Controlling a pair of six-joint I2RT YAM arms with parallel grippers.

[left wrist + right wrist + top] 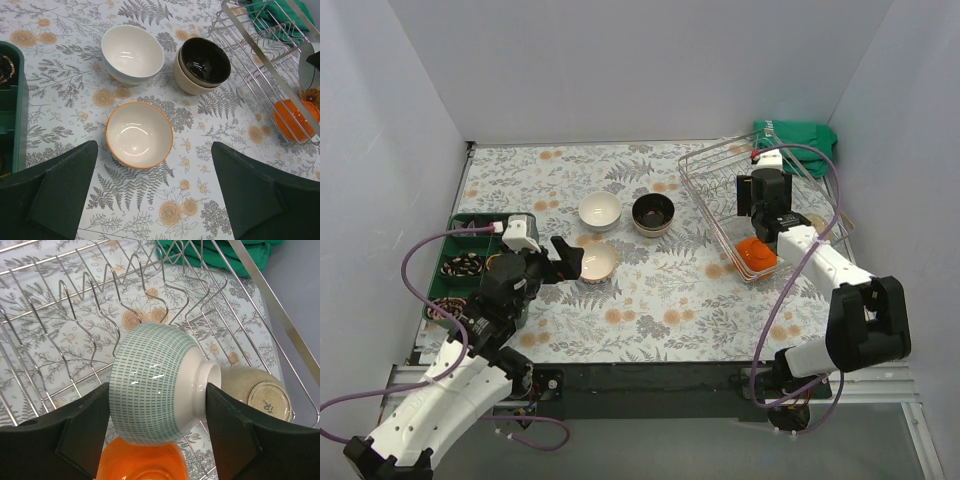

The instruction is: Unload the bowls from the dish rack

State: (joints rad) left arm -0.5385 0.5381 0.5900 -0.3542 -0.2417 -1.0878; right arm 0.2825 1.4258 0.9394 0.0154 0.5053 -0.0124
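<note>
Inside the dish rack (65,325), at the right of the desk (670,320), the right claw (158,410) is clenched on the striped bowl (155,375). The bowl lies on its side between the fingers, above the orange bowl (142,465). The job looks a little past halfway. Out on the desk sit the white bowl (132,52), the dark bowl (205,60), which seems nested in a cream bowl (181,75), and the orange-rimmed bowl (139,134). Left to unload are the striped one in the grip, the orange one beneath it, and the speckled tan bowl (262,395), which is upside down just beside them at the rack's edge. The left claw (154,147) hangs released and empty over the orange-rimmed bowl. A green tray (470,222) stands at the desk's left and a green cloth (220,252) lies behind the rack. The wire prongs and the rack's raised rim crowd the way out, so the lift probably needs to clear them first
</note>
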